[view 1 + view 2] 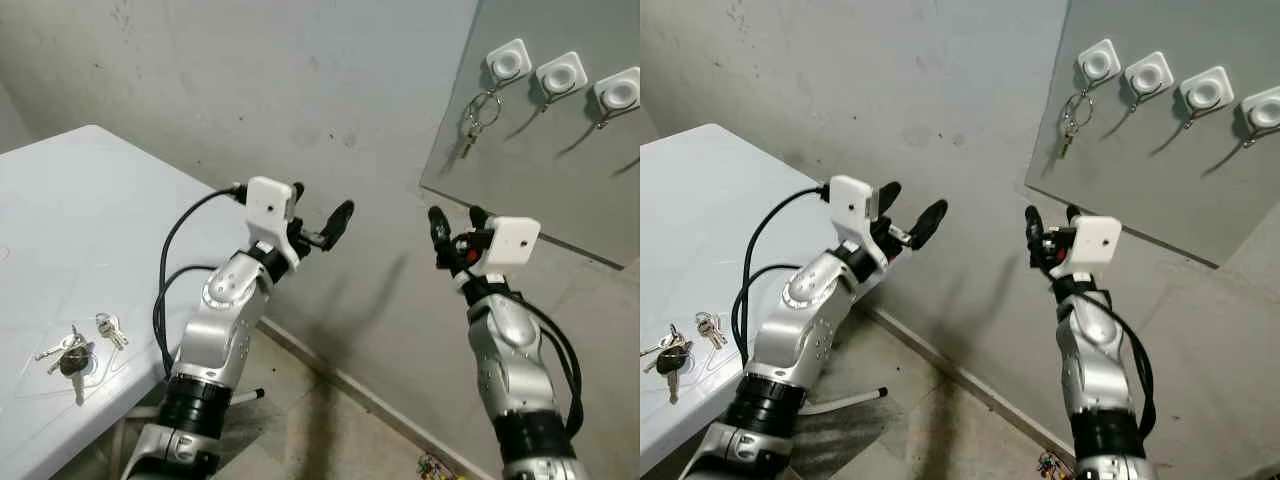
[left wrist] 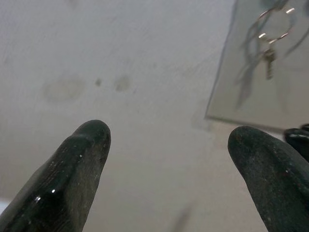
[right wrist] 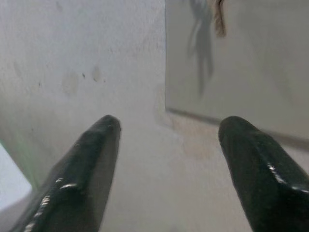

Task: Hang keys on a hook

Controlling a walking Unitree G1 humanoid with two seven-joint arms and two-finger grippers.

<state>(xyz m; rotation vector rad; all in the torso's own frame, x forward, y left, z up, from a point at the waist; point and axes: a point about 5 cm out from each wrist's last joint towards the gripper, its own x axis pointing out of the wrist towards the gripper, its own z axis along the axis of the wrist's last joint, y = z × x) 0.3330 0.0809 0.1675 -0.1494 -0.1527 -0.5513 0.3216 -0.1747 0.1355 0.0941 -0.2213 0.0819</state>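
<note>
Both arms are raised in front of a bare grey wall [image 1: 300, 90], each with open air around it. The left gripper [image 1: 318, 222] has its fingers spread apart and holds nothing; in the left wrist view the two black fingertips [image 2: 84, 159] frame plain wall, with the lower corner of the board off to one side. The right gripper [image 1: 452, 230] is also spread and empty, sitting just below the board's bottom edge — near it, not touching. The board [image 1: 560, 170] is a grey panel mounted on the wall, and a row of white hooks [image 1: 562, 74] runs along its upper part. One set of keys on a ring [image 1: 478, 115] already hangs from the hook nearest the board's left edge. The other keys [image 1: 75, 352] lie on the white table [image 1: 90, 220], close to its front edge and well apart from both grippers. Between the table's wall-side corner and the board there is a wide stretch of wall and floor [image 1: 310, 430].
</note>
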